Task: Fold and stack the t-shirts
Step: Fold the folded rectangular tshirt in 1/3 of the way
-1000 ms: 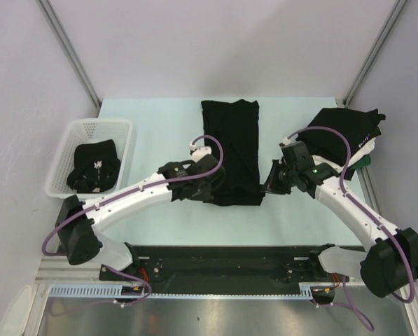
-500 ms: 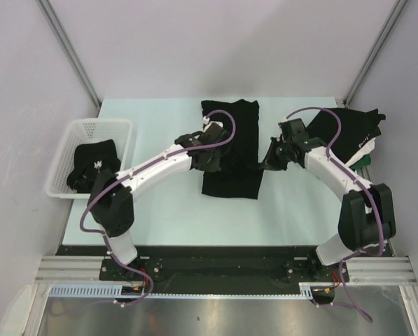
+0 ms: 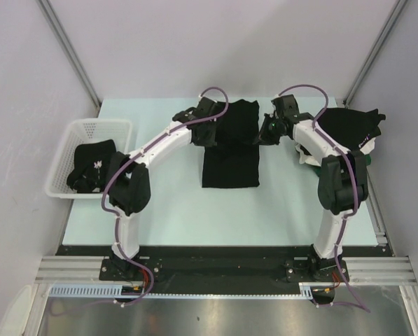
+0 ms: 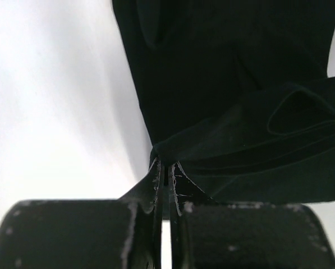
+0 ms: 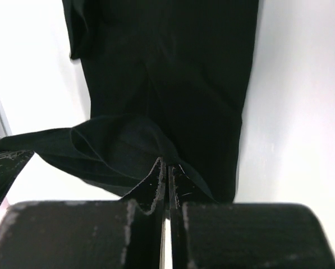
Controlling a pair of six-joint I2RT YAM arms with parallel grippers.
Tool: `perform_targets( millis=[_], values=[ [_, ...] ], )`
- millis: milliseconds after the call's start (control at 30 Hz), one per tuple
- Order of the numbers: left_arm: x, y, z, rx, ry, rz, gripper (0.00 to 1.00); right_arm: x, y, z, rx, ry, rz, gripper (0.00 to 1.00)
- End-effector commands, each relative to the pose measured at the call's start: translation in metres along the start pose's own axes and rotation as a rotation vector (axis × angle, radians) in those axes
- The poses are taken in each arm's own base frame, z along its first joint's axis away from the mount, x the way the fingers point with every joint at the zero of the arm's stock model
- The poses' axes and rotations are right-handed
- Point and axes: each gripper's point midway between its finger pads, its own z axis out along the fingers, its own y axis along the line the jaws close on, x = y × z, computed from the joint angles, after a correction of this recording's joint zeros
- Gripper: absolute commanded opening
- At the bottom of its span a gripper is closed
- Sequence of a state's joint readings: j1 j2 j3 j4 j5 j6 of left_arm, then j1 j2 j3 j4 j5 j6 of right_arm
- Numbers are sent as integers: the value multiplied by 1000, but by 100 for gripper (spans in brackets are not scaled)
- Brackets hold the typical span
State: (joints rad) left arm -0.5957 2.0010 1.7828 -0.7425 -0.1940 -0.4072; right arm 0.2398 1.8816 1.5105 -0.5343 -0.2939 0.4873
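A black t-shirt lies in the middle of the table, and its near part is lifted and doubled back toward the far edge. My left gripper is shut on its left corner; the left wrist view shows the closed fingertips pinching black cloth. At the right corner, my right gripper is also shut, its tips pinching a raised fold of the same t-shirt. A pile of black t-shirts sits at the back right, with green cloth under it.
A white mesh basket stands at the left edge of the table and holds a crumpled black shirt. Both arms reach far over the table. The pale green table top shows bare in front of the shirt.
Both grippers have carried the shirt's near hem away from the arms' bases toward the far edge. The shirt now lies shorter, doubled over itself.
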Motion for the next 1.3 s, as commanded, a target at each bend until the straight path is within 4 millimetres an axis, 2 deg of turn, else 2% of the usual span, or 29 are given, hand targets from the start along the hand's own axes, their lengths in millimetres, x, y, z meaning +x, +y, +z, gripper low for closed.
perform_targets(
  millis=[0, 67, 133, 167, 267, 600, 633, 667, 700, 767, 800, 933, 1033, 1133, 1233, 1267],
  values=[
    [-36, 9, 8, 39, -48, -6, 0, -33, 6, 10, 5, -38, -72, 0],
    [-36, 10, 19, 51, -33, -6, 0, -43, 6, 18, 12, -34, -72, 0],
    [-40, 11, 25, 56, -33, -8, 0, -55, 10, 19, 6, -50, -83, 0],
    [-36, 12, 34, 52, -17, -6, 0, -53, 5, 27, 17, -35, -77, 0],
    [-37, 10, 44, 68, -4, -8, 0, -58, 1, 35, 28, -23, -74, 0],
    [-39, 2, 68, 108, 10, -11, 1, -57, -24, 52, 67, 0, -59, 0],
    [-40, 3, 70, 107, 9, -12, 2, -57, -25, 53, 68, 0, -62, 2],
    [-42, 2, 71, 106, 2, -11, 4, -56, -27, 55, 75, 3, -63, 11],
    [-44, 3, 71, 105, -2, -11, 6, -56, -28, 59, 77, 5, -69, 16],
    [-46, 5, 74, 96, -8, -11, 16, -56, -30, 61, 79, 3, -72, 27],
    [-47, 8, 75, 89, -10, -15, 18, -58, -29, 60, 74, -5, -83, 29],
    [-62, 22, 64, 44, -54, -28, 31, -73, -20, 46, 69, -62, -118, 36],
    [-71, 28, 56, 31, -80, -33, 35, -87, -8, 26, 60, -109, -137, 36],
    [-82, 28, 36, 40, -112, -33, 36, -93, 3, 3, 44, -137, -151, 33],
    [-85, 29, 19, 48, -121, -38, 36, -85, 12, -9, 20, -116, -155, 26],
    [-78, 27, 17, 59, -103, -36, 35, -80, 17, -15, 10, -112, -159, 25]
  ],
)
